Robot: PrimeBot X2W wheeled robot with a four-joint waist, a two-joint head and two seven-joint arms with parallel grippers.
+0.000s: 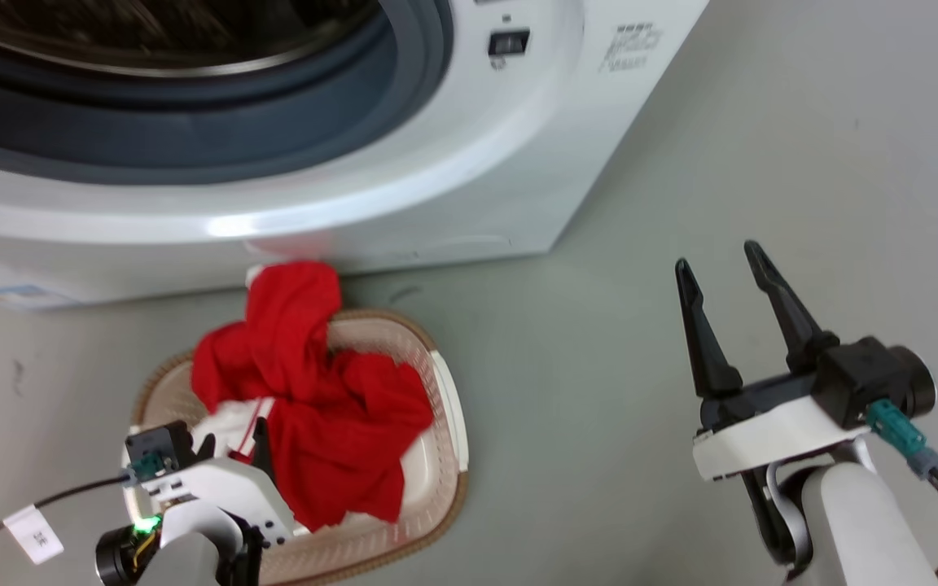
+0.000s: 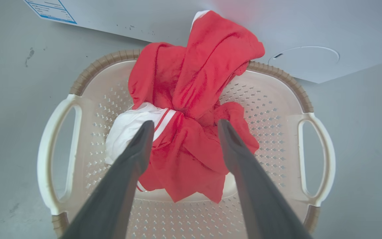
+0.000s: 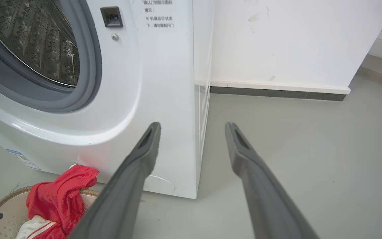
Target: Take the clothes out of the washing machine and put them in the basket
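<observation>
The clothes (image 2: pixel 191 83) lie piled in the cream basket (image 2: pixel 104 61), which stands on the floor against the washing machine (image 1: pixel 453 163). A bright red garment peaks up toward the machine's front; a white part with red stripes (image 2: pixel 128 129) lies under it. My left gripper (image 2: pixel 185 123) hangs open just above the pile, one finger on each side of the red fabric and nothing pinched. In the head view the left gripper (image 1: pixel 234 446) sits at the basket's (image 1: pixel 444 382) near rim. My right gripper (image 1: pixel 721 260) stands open over bare floor, to the right of the basket. The steel drum (image 3: pixel 45 43) looks dark inside.
Grey floor (image 1: pixel 762 122) stretches right of the machine to a white wall with a dark baseboard (image 3: pixel 277 93). The door latch slot (image 3: pixel 111 16) sits beside the grey rubber ring (image 3: pixel 91 66). A cable with a paper tag (image 1: pixel 36 533) trails from the left arm.
</observation>
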